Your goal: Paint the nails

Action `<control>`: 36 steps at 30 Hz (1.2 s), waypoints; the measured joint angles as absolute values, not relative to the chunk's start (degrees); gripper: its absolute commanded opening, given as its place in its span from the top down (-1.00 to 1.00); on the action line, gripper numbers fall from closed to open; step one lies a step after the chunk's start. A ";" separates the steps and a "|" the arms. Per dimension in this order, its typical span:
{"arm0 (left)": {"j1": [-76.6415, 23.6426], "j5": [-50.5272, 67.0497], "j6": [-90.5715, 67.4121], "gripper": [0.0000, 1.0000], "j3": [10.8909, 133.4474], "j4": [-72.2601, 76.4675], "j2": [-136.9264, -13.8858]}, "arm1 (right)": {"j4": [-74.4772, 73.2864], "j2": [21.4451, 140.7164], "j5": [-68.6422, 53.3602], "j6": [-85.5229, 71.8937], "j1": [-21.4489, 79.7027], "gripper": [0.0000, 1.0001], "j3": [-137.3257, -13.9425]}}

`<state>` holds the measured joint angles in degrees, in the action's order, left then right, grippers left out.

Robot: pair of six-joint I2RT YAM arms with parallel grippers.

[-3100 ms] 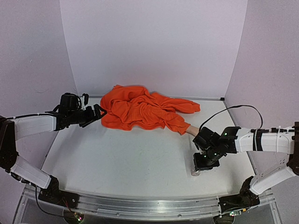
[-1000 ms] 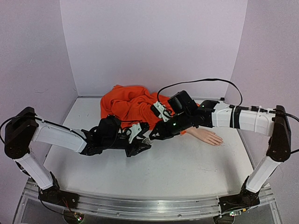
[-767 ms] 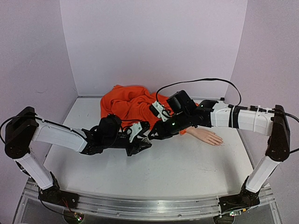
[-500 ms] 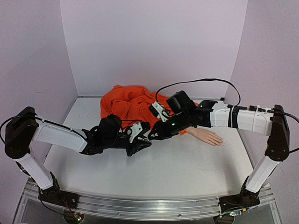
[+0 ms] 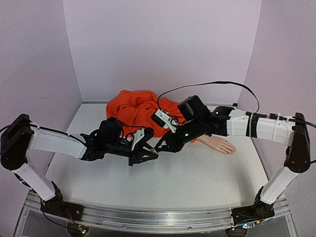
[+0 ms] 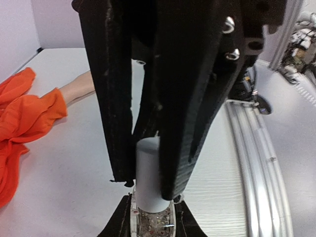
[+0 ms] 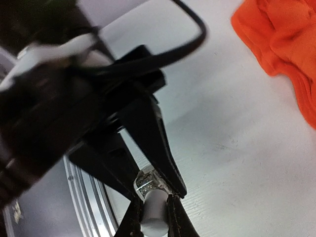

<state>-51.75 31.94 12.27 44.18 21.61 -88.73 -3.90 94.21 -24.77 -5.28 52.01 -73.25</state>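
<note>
Tabletop (image 5: 197,182); bottle (image 6: 148,173) plain in wrist views

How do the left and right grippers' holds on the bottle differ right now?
The left gripper clamps the clear body; the right gripper clamps the white cap. The left gripper reaches in from the left, the right gripper from the right. Both are shut on one bottle.

Garment (image 5: 143,111) heaped at the far centre of the surface (image 5: 197,182); a mannequin hand (image 5: 219,144) extends right from it. Just nearer, left gripper (image 6: 151,219) and right gripper (image 7: 154,217) meet, a bottle (image 6: 148,173) between their jaws.
</note>
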 measured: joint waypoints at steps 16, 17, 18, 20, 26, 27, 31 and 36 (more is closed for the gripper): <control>-47.51 53.93 0.45 1.00 45.65 19.94 -82.41 | -6.11 92.18 -33.89 24.10 53.76 0.93 -79.44; -47.64 51.88 0.54 1.00 45.15 19.62 -81.45 | -5.89 92.36 -33.56 24.05 53.76 0.71 -79.61; -47.86 49.32 0.64 1.00 44.51 19.38 -80.40 | -5.54 92.47 -33.08 23.92 53.76 0.49 -79.70; -48.51 43.29 1.45 1.00 43.24 19.38 -78.30 | -4.67 92.53 -31.11 22.83 53.76 0.11 -79.77; -50.17 21.21 3.29 1.00 40.64 19.51 -73.69 | -0.82 92.60 -18.72 14.31 52.58 -0.38 -79.77; -50.48 17.04 3.88 1.00 40.62 19.53 -73.65 | -0.34 92.60 -17.15 11.94 52.31 -0.43 -79.77; -51.09 2.22 5.28 1.00 40.45 19.44 -73.80 | 0.84 92.60 -11.64 -1.61 52.03 -0.71 -79.88; -51.24 -8.25 6.07 1.00 40.47 19.49 -75.42 | 1.85 94.13 -9.02 -18.70 52.05 -0.71 -82.78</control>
<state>-51.24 -8.25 6.07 40.47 19.49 -75.42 1.85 94.13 -9.02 -18.70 52.05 -82.78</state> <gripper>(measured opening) 0.219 0.856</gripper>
